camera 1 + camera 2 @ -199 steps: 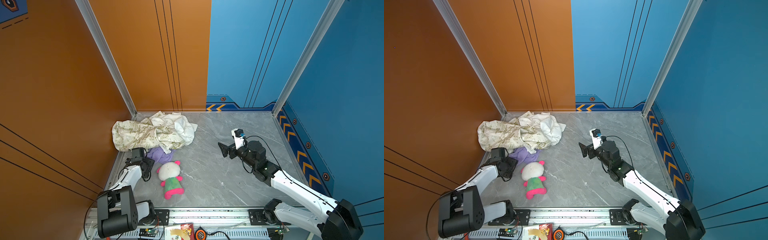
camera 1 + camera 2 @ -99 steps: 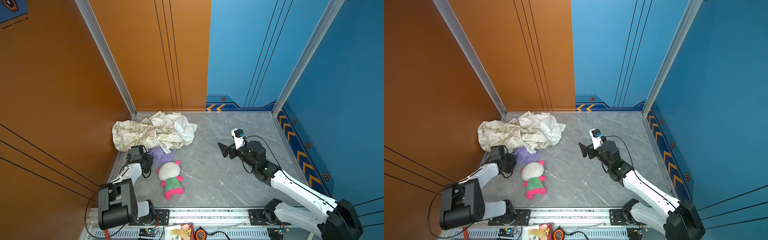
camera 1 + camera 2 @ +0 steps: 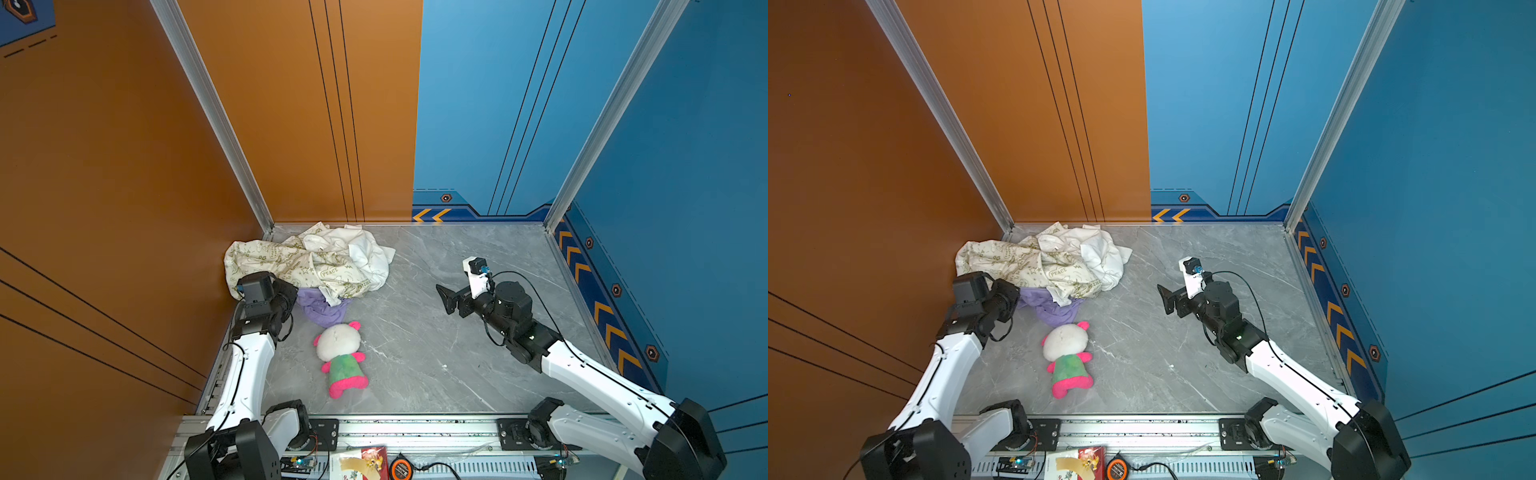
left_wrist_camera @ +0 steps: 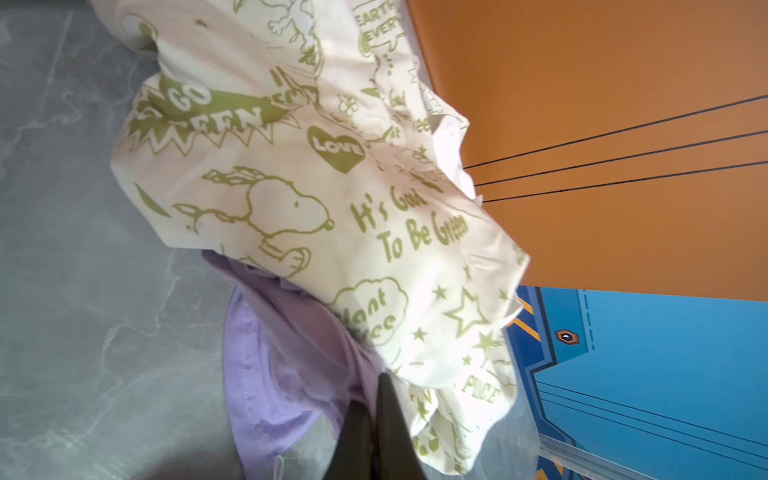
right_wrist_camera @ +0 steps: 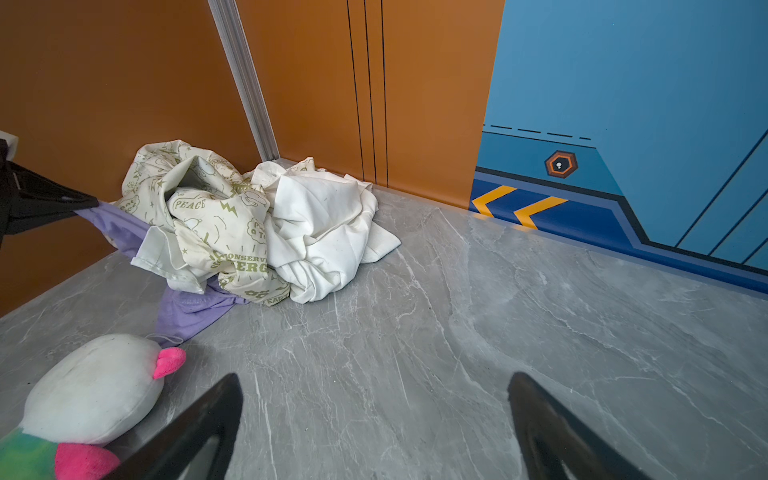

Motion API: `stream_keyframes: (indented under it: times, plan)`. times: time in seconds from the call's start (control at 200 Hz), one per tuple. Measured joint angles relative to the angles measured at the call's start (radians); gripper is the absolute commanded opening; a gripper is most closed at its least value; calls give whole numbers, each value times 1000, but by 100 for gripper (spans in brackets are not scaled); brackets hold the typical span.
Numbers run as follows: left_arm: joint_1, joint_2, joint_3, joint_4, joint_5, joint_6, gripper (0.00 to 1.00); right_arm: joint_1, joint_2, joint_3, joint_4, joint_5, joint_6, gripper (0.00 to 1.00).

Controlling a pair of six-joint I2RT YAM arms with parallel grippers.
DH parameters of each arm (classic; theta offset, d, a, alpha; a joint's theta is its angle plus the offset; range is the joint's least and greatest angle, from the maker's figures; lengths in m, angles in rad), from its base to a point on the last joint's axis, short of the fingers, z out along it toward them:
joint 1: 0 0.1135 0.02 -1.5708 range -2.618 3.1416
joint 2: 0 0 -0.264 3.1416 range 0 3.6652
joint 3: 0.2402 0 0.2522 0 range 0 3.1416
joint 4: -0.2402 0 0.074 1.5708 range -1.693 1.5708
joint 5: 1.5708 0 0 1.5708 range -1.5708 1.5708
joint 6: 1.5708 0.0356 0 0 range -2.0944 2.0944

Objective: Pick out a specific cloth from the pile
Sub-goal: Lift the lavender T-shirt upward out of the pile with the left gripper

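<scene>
Your pile (image 3: 307, 262) is a rumpled heap of thin, soft cotton, cream with olive-green doodles and words: "PEACE", "LOVE", a cartoon dog. It sits on the grey marbled table (image 3: 436, 332), tucked into the corner of the orange wall (image 3: 291, 124). In both top views its long axis runs along the foot of that wall. The printed end (image 3: 1000, 257) lies against the wall's corner and a plain white, deeply creased bunch (image 3: 1100, 253) forms the end pointing away from it.

A lilac cloth (image 3: 322, 307) pokes out from under the pile's edge that faces away from the wall. Your left gripper (image 4: 380, 386) has its jaws pressed together on a fold of it, right under the cream hem.

Farther from the wall lies a plush toy (image 3: 340, 357), white-headed, green-bodied and pink-footed. Your right gripper (image 5: 374, 415) hangs over bare table well away from the wall, jaws spread wide, holding nothing.
</scene>
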Motion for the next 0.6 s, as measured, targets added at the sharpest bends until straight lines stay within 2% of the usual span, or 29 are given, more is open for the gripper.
stream_keyframes:
  times: [0.27, 0.601]
  plan:
    - [-23, 13, 232, -95, 29, 0, 0, 0, 0, 0, 6, 0, 0, 100]
    - [-89, 104, 557, -128, 29, 28, 0, 6, -13, 0, 6, 0, 0, 100]
